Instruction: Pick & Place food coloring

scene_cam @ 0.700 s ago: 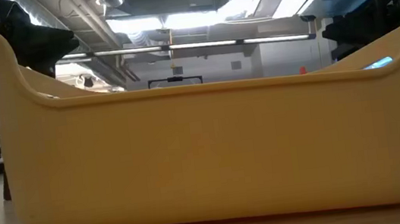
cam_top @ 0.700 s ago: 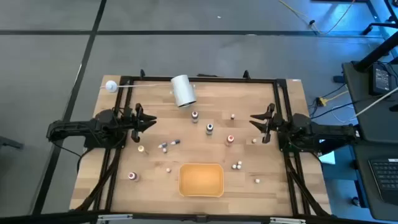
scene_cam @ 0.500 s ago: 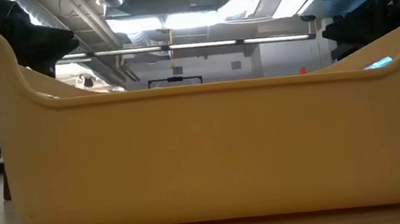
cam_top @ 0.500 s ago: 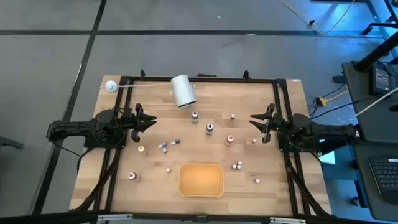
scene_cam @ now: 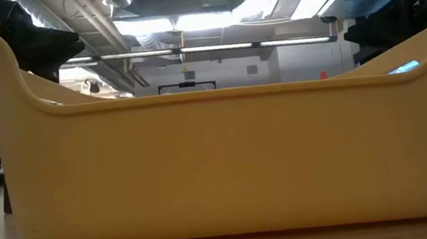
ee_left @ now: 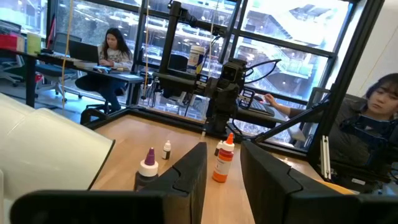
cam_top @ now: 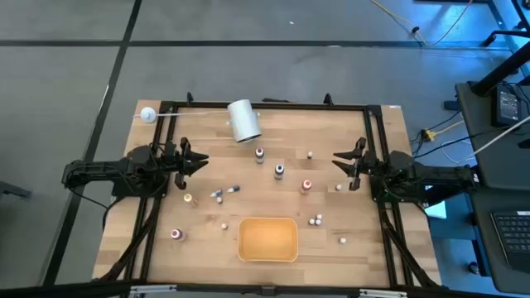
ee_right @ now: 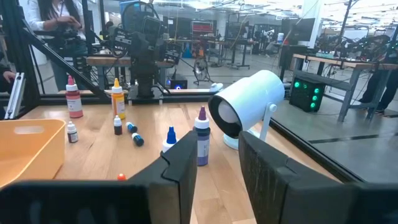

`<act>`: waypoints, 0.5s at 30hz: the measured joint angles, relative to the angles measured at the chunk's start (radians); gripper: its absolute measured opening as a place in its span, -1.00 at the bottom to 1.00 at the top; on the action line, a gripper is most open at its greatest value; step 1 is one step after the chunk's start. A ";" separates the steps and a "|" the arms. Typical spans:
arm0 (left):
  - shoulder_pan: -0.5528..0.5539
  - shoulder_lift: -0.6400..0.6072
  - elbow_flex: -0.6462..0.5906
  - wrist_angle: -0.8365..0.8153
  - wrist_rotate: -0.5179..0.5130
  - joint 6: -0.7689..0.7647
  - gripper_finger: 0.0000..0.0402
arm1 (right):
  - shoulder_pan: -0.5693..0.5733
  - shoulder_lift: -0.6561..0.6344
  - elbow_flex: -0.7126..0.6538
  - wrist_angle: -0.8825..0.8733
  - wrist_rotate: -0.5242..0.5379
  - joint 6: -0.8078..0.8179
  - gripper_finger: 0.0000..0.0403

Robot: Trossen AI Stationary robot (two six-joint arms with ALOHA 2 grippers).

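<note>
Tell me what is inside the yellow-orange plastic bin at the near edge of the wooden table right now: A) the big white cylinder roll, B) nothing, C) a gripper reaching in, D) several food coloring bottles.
B: in the high view the yellow-orange plastic bin shows only its bare floor, the small food coloring bottles stand or lie scattered on the wooden table around it, and the left gripper and right gripper wait at the table's sides.

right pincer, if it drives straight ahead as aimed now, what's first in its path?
Probably the purple-capped dropper bottle, which shows in the gap between the right pincer fingers in its wrist view. From above, the pincer points across the table and the bottle sits roughly on that line. Height is unclear.
</note>
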 joint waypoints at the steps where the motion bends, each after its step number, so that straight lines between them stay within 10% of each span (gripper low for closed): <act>1: 0.000 0.000 0.000 0.000 0.000 0.000 -0.53 | 0.000 0.000 0.000 0.000 0.000 -0.001 -0.41; 15: 0.000 0.000 0.000 0.000 0.000 0.000 -0.55 | 0.000 0.000 0.000 0.000 0.000 -0.001 -0.41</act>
